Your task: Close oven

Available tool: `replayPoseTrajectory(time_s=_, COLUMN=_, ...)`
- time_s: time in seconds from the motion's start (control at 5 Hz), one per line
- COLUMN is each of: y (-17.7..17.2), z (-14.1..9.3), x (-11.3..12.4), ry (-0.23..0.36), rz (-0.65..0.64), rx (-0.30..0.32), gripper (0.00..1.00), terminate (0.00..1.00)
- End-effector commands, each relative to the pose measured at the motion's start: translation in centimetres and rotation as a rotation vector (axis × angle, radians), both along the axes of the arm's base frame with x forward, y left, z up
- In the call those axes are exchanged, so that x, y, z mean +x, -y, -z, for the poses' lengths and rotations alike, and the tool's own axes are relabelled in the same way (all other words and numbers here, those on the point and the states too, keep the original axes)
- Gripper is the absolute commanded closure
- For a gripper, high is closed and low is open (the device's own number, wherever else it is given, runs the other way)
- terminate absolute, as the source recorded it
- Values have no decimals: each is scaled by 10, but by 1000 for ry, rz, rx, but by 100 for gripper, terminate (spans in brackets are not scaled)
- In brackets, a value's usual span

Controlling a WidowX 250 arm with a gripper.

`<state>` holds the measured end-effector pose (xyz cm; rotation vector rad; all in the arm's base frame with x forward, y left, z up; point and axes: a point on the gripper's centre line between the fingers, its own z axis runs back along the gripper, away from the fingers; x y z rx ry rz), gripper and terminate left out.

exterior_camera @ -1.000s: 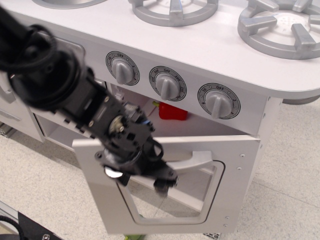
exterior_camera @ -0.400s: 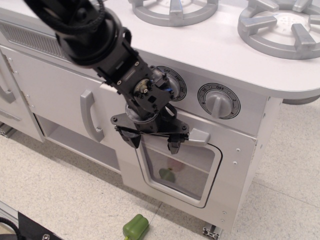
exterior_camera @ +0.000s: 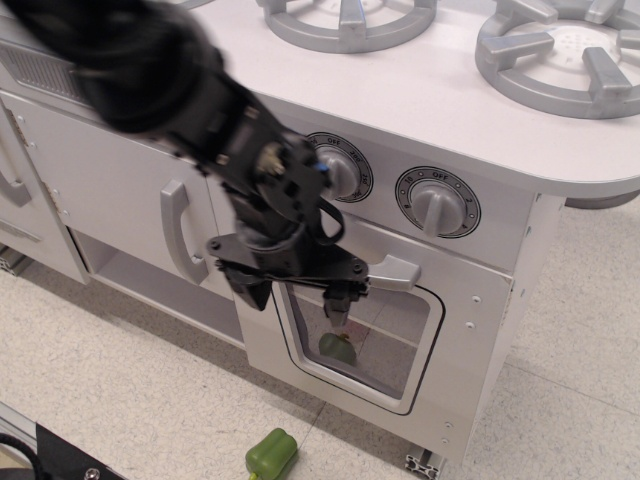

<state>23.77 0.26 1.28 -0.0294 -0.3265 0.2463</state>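
Nearest you, on the floor in front of the kitchen, lies a small green toy point(exterior_camera: 271, 453), well clear of everything; ignore it.

Next back is the gripper point(exterior_camera: 293, 292). You see it spread wide, holding nothing: one fingertip point(exterior_camera: 338, 305) hangs over the glass of the oven window, the other finger sits low on the left by the door's edge. The arm itself is motion-blurred, so read its exact pose with caution.

Directly behind the claw is the oven point(exterior_camera: 385, 325), set under the counter, right of the cupboard door point(exterior_camera: 150, 215) with its vertical handle. The oven door looks flush with the white front, no gap visible along its top or right edge, though the left edge is hidden by the gripper. Judge the task as essentially done.

Key relation: the door's bar handle point(exterior_camera: 392, 272) runs left to right, just above and to the right of the fingertips, with the door face lying away from the claw. Any final seating push goes straight inward; otherwise back out toward yourself.

Farthest: two visible knobs point(exterior_camera: 437, 202) and the burner grates point(exterior_camera: 562, 55) on top.
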Motion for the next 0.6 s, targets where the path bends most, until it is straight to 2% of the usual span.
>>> replayPoseTrajectory(time_s=0.0, y=-5, z=-45, x=-12, ry=-40, rz=50, rx=21, gripper=0, terminate=0)
replayPoseTrajectory(time_s=0.2, y=-5, z=-45, x=-12, ry=-40, rz=50, rx=21, gripper=0, terminate=0)
replayPoseTrajectory(time_s=0.4, y=-5, z=-45, x=-12, ry=-40, rz=50, rx=21, gripper=0, terminate=100)
